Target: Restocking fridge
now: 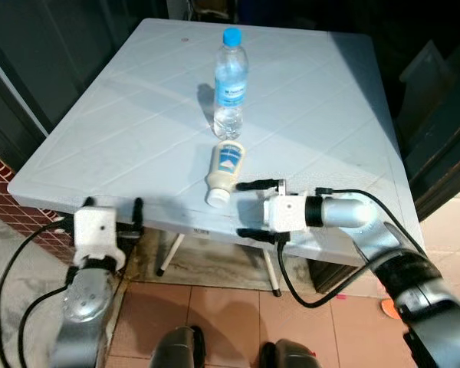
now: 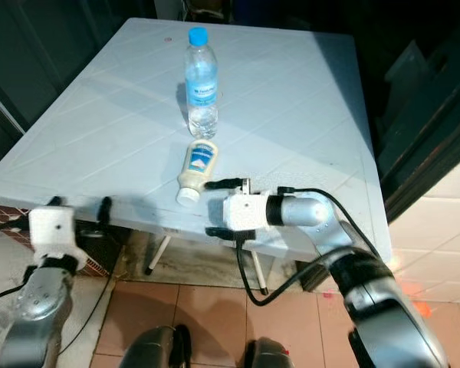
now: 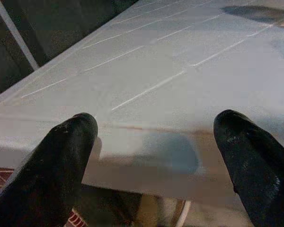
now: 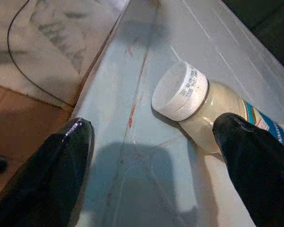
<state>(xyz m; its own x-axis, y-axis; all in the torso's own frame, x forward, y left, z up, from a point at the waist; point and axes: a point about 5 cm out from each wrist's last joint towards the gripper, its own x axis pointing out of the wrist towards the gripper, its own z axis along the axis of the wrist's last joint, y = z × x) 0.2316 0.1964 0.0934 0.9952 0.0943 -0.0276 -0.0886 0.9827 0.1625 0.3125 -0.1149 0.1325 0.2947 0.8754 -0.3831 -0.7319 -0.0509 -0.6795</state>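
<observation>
At the near edge of the pale surface (image 1: 100, 146), the left pincer (image 1: 127, 218) is held spread & empty, idle it seems. The right pincer (image 1: 254, 208) is spread, levelled w/ the tabletop, one finger just beside the mayonnaise bottle (image 1: 225, 172), probably lined up for a grasp. That bottle lies on its side, white cap toward the edge, cream contents, blue label. Farther back a water bottle (image 1: 230, 83) stands upright, blue cap, nearly full.
</observation>
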